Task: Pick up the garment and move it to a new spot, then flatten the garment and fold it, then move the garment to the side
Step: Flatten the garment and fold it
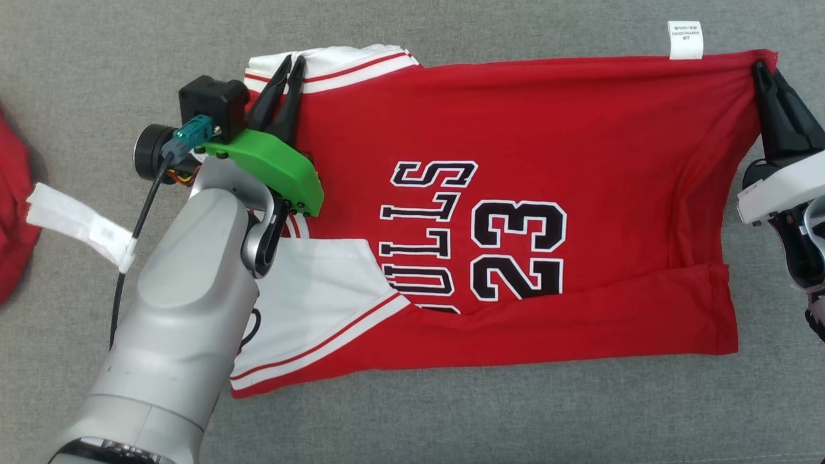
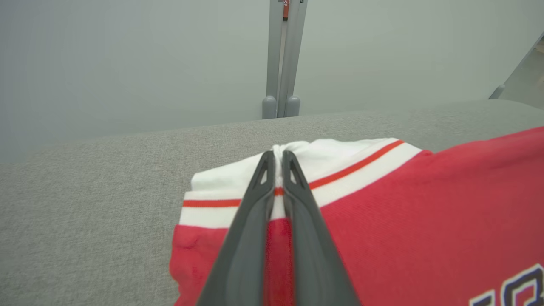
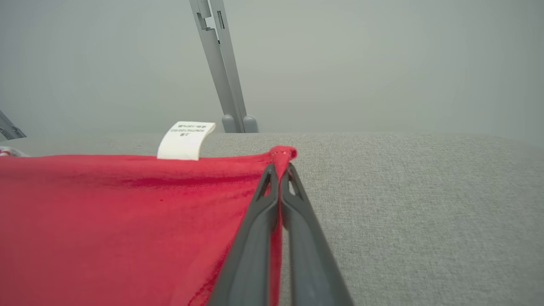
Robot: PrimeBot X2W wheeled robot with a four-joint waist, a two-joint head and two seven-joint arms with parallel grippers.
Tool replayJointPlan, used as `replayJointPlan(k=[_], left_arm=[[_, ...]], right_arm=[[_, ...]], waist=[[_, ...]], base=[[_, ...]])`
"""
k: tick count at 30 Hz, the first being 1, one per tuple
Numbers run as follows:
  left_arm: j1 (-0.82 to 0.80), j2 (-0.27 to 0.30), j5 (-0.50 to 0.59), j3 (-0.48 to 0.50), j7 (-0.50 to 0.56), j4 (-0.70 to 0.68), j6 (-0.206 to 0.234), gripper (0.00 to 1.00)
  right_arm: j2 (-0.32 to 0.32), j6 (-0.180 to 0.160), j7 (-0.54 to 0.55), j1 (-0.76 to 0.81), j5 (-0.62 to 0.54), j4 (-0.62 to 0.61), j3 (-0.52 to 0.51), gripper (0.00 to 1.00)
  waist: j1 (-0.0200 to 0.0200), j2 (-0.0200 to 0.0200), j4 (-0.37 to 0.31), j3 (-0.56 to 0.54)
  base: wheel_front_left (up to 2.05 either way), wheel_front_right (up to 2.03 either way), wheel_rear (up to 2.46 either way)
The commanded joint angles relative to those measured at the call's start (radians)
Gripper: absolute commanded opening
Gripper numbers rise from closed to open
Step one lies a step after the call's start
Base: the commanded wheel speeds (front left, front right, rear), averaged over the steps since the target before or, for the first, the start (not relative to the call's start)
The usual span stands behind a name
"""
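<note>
I have the left end effector (image 1: 293,62) pinched closed on the jersey (image 1: 548,116) at its white-trimmed far corner | right end effector (image 1: 762,67) closed on its far red corner | jersey spread between them on grey surface (image 1: 451,419)

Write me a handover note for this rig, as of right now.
Jersey: spread on the grey surface; near edge looks already folded over.
Left gripper: shut on its white-trimmed far left corner.
Right gripper: shut on its far right corner, beside the white label.
Done: flattened, first fold apparently in.
Left to do: fold the held far edge over, then move it aside.
</note>
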Motion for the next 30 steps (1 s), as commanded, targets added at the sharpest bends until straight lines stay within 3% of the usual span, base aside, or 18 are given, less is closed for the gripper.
replayJointPlan(k=[1,14,27,28,29,30], left_arm=[[0.032,0.021,0.003,0.008,-0.011,-0.029,0.014,0.0],[0.457,0.092,-0.011,0.004,-0.005,-0.448,0.122,0.0],[0.737,0.125,-0.088,0.015,0.081,-0.629,0.209,0.0],[0.75,0.124,-0.096,0.014,0.091,-0.632,0.211,0.0],[0.757,0.124,-0.099,0.015,0.095,-0.633,0.214,0.31],[0.767,0.121,-0.109,0.016,0.1,-0.633,0.217,0.87]], right_arm=[[-0.006,-0.002,-0.007,0.027,-0.007,-0.013,-0.006,0.0],[0.029,-0.002,-0.008,0.252,0.002,-0.154,-0.001,0.0],[0.065,-0.002,-0.008,0.447,-0.035,-0.187,-0.072,0.03],[0.067,-0.002,-0.008,0.463,-0.045,-0.193,-0.078,0.34],[0.073,-0.002,-0.008,0.477,-0.044,-0.195,-0.083,0.65],[0.081,-0.002,-0.008,0.494,-0.048,-0.2,-0.09,1.0]], waist=[[-0.0001,0.0,-0.007,-0.022],[-0.0001,0.0,-0.013,-0.062],[-0.0001,0.0,-0.013,-0.11],[-0.0001,0.0,-0.011,-0.114],[-0.0001,0.0,-0.01,-0.117],[-0.0001,0.0,-0.01,-0.121]], base=[[0.0,0.0,0.0],[0.0,0.0,0.0],[0.0,0.0,0.0],[0.0,0.0,0.0],[0.0,0.0,0.0],[0.0,0.0,0.0]])
